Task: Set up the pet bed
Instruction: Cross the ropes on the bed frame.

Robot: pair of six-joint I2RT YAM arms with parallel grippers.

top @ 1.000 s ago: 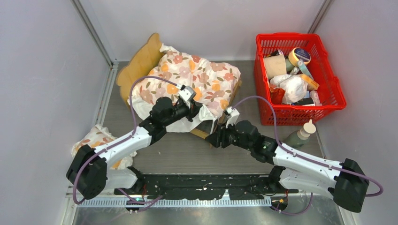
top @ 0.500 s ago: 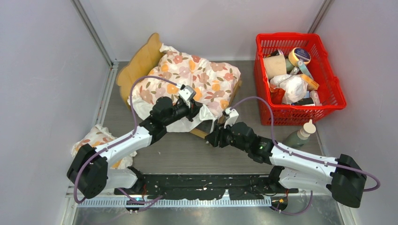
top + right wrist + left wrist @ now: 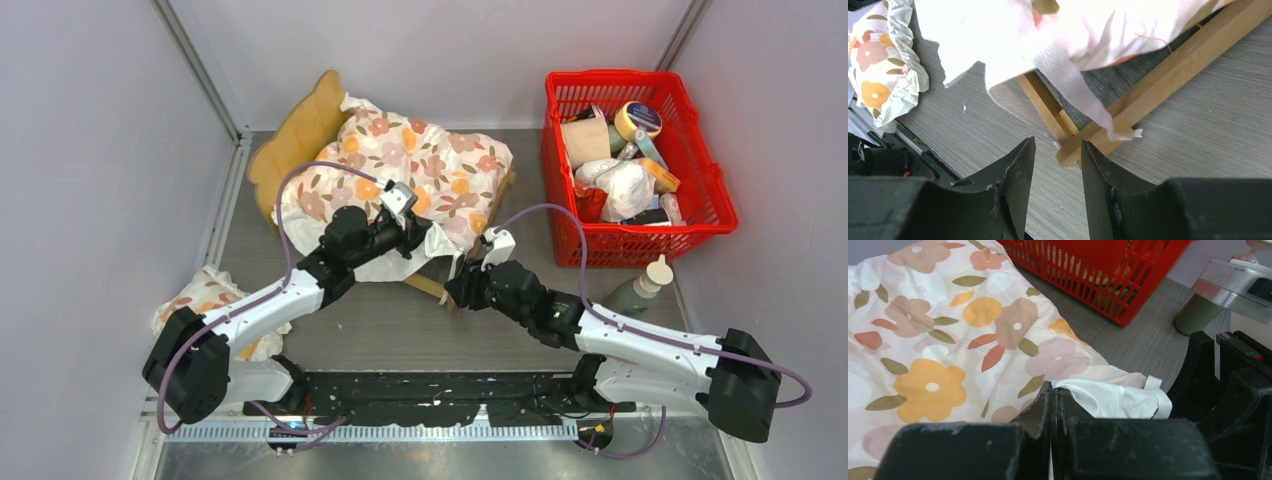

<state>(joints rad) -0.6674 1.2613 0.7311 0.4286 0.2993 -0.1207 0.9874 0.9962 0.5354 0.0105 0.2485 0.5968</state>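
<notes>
The pet bed [image 3: 298, 135] stands at the back, its scalloped headboard to the left. A floral blanket [image 3: 425, 160] lies over most of it. My left gripper [image 3: 420, 237] is shut on the blanket's white-backed near edge [image 3: 1108, 395], above the bed's near side. My right gripper [image 3: 455, 292] is open and empty, with its fingertips at the bed's near corner. In the right wrist view the wood frame corner [image 3: 1148, 90] and the grey sleeping surface [image 3: 1108, 85] show just beyond the open gripper [image 3: 1058, 150], under the hanging blanket [image 3: 1048, 30].
A red basket [image 3: 640, 160] full of several items stands at the back right. A green bottle [image 3: 638, 288] stands in front of it. A floral cushion [image 3: 200, 297] lies at the near left, by the left arm's base. Walls close in on both sides.
My right gripper has shifted slightly back and to the right. The left gripper keeps its hold on the blanket edge and has not moved.
</notes>
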